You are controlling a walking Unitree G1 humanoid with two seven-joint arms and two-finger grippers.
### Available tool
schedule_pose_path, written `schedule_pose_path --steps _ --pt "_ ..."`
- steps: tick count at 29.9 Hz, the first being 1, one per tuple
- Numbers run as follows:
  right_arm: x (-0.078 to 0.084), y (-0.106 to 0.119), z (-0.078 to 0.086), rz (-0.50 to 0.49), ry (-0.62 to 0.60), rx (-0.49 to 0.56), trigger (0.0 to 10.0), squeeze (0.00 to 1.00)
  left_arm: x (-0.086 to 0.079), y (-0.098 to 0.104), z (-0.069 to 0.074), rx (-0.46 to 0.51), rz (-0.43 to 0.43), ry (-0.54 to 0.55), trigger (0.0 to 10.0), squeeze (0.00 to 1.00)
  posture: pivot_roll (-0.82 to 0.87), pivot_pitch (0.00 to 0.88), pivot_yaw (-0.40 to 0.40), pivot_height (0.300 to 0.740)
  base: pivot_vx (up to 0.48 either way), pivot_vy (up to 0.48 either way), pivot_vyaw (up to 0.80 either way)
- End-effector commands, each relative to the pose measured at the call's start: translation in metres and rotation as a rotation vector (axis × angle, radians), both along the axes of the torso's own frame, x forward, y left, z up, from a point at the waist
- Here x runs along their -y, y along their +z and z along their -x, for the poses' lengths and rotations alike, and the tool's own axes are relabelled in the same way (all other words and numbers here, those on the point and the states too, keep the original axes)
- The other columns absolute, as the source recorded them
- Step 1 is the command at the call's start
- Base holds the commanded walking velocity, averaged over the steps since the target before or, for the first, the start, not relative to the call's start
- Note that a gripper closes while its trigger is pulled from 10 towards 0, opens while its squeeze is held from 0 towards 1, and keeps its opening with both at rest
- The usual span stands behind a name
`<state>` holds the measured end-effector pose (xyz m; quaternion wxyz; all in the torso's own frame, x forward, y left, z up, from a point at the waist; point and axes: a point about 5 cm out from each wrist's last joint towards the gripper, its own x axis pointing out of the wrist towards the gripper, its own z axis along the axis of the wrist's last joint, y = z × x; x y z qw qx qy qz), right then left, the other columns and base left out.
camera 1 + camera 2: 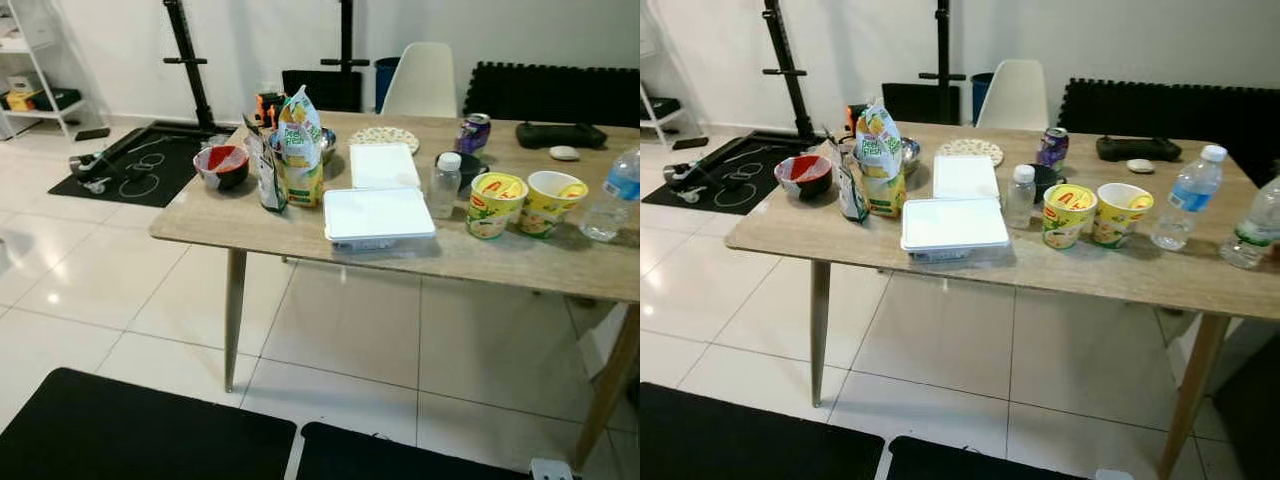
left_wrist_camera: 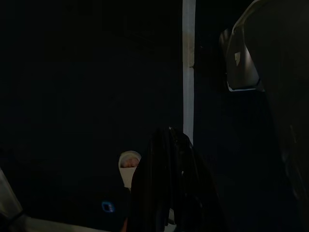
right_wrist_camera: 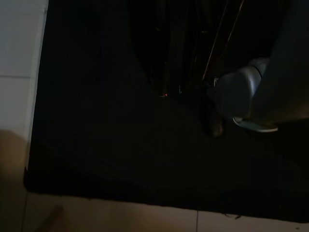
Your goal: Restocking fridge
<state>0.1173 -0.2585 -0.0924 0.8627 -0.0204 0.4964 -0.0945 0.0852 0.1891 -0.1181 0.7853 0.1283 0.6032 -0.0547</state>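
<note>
Black mats nearest; white lidded container flat, rectangular, at table edge; claw state unclear.

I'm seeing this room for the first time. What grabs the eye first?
A wooden table crowded with groceries: two flat white boxes mid-table, a snack bag and red bowl toward its left end, two yellow cups and water bottles toward its right.

Both head eyes look forward and down from a short way off at the wooden table, sharing its whole spread; both wrist cameras face down, dim, toward black floor mats
</note>
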Motion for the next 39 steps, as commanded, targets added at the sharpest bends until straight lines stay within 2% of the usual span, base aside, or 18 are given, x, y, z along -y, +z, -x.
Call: schedule_pose_path --steps 1,14,21,33,39 --pt "-0.001 0.000 -0.001 -0.001 0.006 -0.002 10.0 0.00 0.012 0.003 -0.015 0.063 0.052 -0.013 10.0 0.00 -0.04 0.033 -0.025 0.740 0.000 0.000 0.00" --pt "0.002 0.000 0.000 0.004 0.003 -0.004 10.0 0.00 0.015 0.003 -0.016 0.059 0.065 -0.027 10.0 0.00 -0.04 0.021 -0.030 0.740 0.000 0.000 0.00" --pt "0.004 0.001 -0.001 0.009 0.010 -0.004 10.0 0.00 0.016 0.002 -0.015 0.052 0.065 -0.014 10.0 0.00 -0.04 0.006 -0.032 0.740 0.000 -0.480 0.00" --pt "0.009 0.004 -0.003 0.022 0.021 0.001 10.0 0.00 0.019 0.002 -0.014 0.053 0.065 -0.018 10.0 0.00 -0.05 0.000 -0.035 0.740 0.000 0.000 0.00" --pt "0.015 0.010 -0.015 0.045 0.034 0.052 10.0 0.00 0.020 0.001 -0.013 0.053 0.066 -0.024 10.0 0.00 -0.05 0.000 -0.037 0.740 0.000 0.000 0.00"
